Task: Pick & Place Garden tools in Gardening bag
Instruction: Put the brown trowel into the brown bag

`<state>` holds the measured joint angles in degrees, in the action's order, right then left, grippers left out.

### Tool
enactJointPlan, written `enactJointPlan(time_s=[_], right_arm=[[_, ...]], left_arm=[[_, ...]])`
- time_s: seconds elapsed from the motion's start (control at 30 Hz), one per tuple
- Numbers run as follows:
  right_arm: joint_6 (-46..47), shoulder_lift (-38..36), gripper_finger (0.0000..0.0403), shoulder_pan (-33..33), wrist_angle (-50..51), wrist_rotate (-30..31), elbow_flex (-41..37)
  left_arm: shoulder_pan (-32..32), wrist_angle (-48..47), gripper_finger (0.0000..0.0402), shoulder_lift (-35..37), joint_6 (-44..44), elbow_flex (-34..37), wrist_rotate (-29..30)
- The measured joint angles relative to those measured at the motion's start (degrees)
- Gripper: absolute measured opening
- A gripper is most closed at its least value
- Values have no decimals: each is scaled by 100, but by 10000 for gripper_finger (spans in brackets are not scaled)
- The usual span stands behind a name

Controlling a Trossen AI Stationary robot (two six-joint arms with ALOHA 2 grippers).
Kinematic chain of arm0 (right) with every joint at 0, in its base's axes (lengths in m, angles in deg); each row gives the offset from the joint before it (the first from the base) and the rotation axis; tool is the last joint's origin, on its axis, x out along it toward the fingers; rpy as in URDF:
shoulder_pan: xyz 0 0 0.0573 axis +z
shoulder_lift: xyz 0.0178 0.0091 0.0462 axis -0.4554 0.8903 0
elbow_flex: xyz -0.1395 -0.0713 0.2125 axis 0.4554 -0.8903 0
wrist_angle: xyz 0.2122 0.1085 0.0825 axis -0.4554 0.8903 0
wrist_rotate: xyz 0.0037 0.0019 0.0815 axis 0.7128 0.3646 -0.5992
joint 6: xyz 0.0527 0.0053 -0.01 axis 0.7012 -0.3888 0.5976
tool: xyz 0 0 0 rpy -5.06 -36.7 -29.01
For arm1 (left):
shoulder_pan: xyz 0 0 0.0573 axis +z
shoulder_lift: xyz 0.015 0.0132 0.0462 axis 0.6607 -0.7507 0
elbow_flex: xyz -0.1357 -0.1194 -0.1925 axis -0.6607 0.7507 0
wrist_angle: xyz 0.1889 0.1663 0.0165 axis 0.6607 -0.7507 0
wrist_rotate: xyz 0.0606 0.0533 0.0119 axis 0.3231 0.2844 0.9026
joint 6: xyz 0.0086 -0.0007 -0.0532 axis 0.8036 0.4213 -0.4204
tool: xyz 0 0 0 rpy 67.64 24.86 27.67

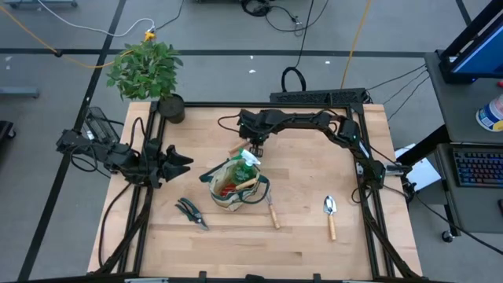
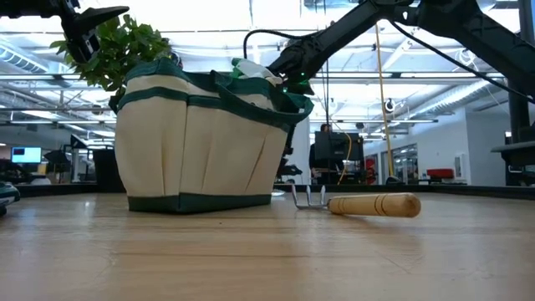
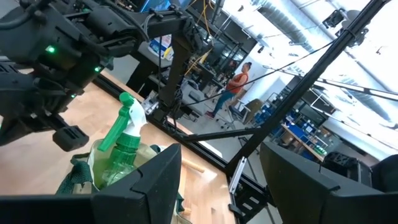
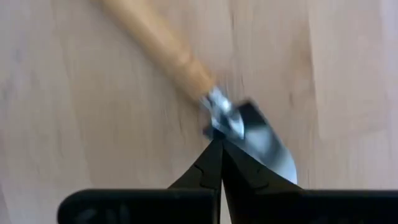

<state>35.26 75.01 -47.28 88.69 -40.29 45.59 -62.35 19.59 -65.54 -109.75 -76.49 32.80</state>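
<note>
Beige canvas bag (image 1: 228,194) | right fingers (image 4: 211,163) pressed together over round wooden-handled, silver-bladed trowel (image 4: 186,68) | left fingers (image 3: 149,183) spread

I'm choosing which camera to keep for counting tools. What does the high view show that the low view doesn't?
Only the high view shows the whole pruning shears, the trowel at the right, a second trowel beside the right gripper, and the open left gripper. Only the low view shows the rake tines side-on. Both show the gardening bag and the spray bottle inside it.
</note>
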Motion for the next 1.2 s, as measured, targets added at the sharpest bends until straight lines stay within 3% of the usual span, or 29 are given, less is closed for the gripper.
enactJointPlan(time_s=[0.17,0.33,0.63,0.8,1.2], right_arm=[[-6,-75,4,-2,-261,13,0],[-501,-243,35,-4,-300,17,2],[-1068,-238,152,3,-607,-704,4],[-1111,-190,202,40,-810,-757,2],[-1217,-312,217,56,136,-748,-4]], left_arm=[[0,0,223,0,-31,0,0],[0,0,223,2,-13,0,0],[2,0,223,0,-8,-1,2],[2,0,223,0,-24,-1,26],[2,53,223,0,-133,-2,67]])
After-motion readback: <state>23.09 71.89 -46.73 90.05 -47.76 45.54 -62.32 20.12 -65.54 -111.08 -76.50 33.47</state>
